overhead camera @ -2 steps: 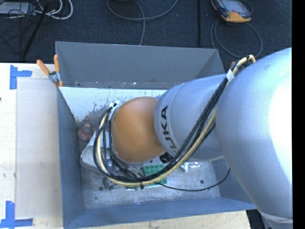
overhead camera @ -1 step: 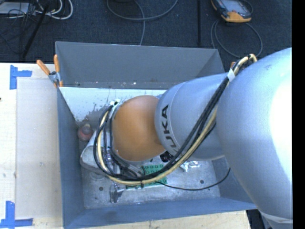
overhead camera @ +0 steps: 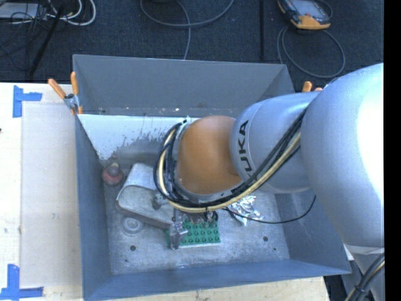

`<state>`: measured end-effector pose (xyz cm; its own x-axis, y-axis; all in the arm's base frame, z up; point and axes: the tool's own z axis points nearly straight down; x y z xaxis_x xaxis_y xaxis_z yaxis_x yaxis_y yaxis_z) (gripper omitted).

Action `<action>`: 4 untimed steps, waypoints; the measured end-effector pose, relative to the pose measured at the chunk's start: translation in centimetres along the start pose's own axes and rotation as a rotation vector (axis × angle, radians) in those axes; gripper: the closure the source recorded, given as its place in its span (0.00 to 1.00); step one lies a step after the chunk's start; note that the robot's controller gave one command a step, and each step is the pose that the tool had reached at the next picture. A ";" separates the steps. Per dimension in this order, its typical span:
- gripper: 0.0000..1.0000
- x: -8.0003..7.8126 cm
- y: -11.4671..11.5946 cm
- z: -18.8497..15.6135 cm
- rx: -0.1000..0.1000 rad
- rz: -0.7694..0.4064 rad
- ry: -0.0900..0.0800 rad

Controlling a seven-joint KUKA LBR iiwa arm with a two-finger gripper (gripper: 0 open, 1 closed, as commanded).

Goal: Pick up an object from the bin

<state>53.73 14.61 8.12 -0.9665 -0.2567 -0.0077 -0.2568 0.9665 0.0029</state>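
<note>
gripper [overhead camera: 178, 229] sits low at the left edge of the green studded plate [overhead camera: 203, 233]; how open it is, i cannot tell. plate looks flat, unlifted: grasp and raise remain.

Middle of the bin [overhead camera: 91, 218] is jammed: the arm [overhead camera: 326, 149] comes in from the right and its orange cover [overhead camera: 203, 155], looped with cables [overhead camera: 164, 168], hangs over the centre of the floor. Under its lower edge a green studded plate [overhead camera: 202, 233] pokes out, and crumpled foil [overhead camera: 245, 208] lies just to the right of it. On the left a flat grey piece [overhead camera: 139, 196] spreads from the cover toward the wall, with a grey disc [overhead camera: 131, 224] just in front of it and a small reddish knob [overhead camera: 113, 173] behind it. Open lanes: the bare front strip along the near wall, the front-left corner, and the floor at front right past the foil.
</note>
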 end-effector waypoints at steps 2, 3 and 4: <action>1.00 2.4 1.4 -20.8 0.002 -0.094 -0.001; 1.00 4.3 6.4 -6.0 0.000 -0.257 0.017; 0.00 4.1 6.2 -6.4 0.001 -0.252 0.010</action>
<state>48.17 19.54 14.51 -0.8720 -0.4894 0.0022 -0.4894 0.8720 0.0010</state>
